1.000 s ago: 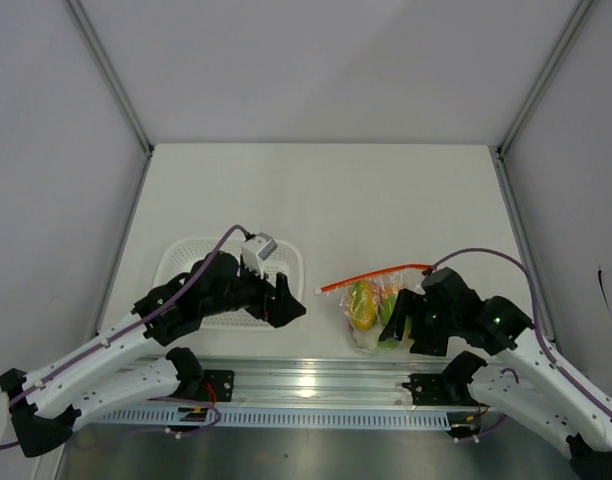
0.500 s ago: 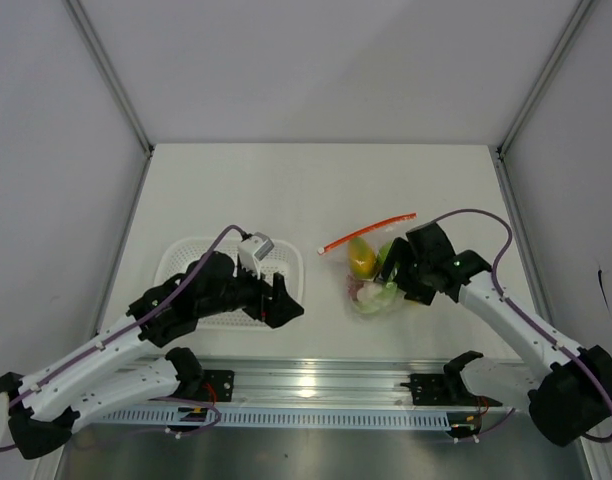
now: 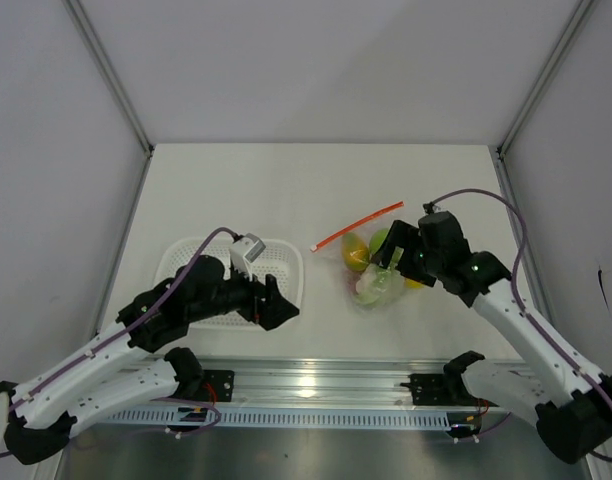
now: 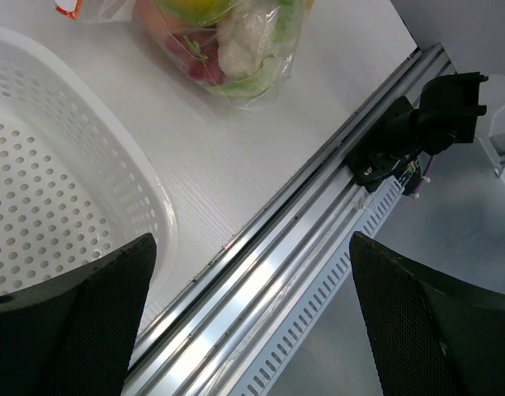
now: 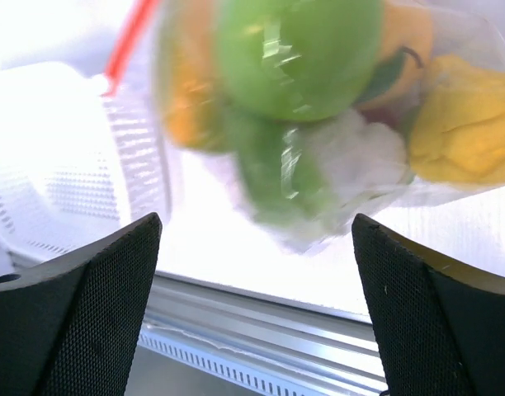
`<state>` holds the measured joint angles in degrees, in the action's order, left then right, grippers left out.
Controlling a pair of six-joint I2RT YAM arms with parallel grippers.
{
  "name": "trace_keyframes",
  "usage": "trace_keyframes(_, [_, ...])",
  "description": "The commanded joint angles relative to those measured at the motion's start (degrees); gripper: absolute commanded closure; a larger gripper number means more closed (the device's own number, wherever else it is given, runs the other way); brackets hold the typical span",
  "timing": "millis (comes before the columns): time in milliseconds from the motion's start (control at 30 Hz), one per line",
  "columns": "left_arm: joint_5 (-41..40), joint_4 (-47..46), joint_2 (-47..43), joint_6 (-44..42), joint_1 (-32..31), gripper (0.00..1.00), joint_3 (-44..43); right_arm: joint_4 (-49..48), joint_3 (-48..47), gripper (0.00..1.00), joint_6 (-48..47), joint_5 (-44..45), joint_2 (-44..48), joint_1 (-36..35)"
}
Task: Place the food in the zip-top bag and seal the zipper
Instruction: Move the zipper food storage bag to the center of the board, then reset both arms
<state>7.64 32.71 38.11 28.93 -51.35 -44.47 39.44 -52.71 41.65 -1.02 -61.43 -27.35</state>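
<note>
Top external view: the zip-top bag (image 3: 370, 272) is lying on the right half of the worktop (image 3: 286, 185), its zipper (image 3: 358, 227) slanting from near left to far right along the far side. The food is sitting inside: a yellow-orange fruit (image 3: 355, 252), a green fruit (image 3: 380, 240) and a white lump (image 3: 371, 288). The white basket (image 3: 295, 262) is lying just left of the bag, with a narrow strip of worktop showing between them. Bare worktop is stretching from the zipper to the back wall. The aluminium rail (image 3: 316, 385) is running along the near edge, a short way from the bag's near end.

The right pincer (image 5: 254, 219) is hovering at the bag's right side with its fingers spread wide and nothing between the tips. It is covering that side of the bag from above. The left pincer (image 4: 252, 239) is hanging over the basket's near right corner, also spread wide and gripping nothing.

Both wrist views are cutting the bag off at the top. The right wrist view is blurring the fruit at its left and overexposing the basket. Whether the zipper is pressed closed is not possible to tell.
</note>
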Motion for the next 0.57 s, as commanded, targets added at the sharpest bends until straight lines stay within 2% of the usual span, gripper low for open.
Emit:
trace_keyframes(0, [-0.61,-1.59,0.12,1.48,0.38,0.01,0.0,1.33,-2.66,0.01,-3.24,3.63,8.68,-2.61])
trace_keyframes(100, [-0.26,-2.65,0.83,1.75,0.38,0.01,0.0,6.16,-2.23,0.0,-1.75,8.9,12.99,-3.49])
trace_keyframes(233, [-0.26,-3.26,1.27,2.27,0.38,0.0,0.43,12.05,-0.47,0.01,-0.43,11.47,15.98,-3.76])
trace_keyframes(400, [-1.05,-3.88,0.48,3.41,0.46,0.0,1.66,13.38,3.22,0.0,2.21,13.41,23.27,-4.64])
trace_keyframes(533, [-1.49,-5.36,-0.57,4.03,0.38,0.01,3.59,10.05,7.61,0.01,1.52,12.36,30.04,-4.73])
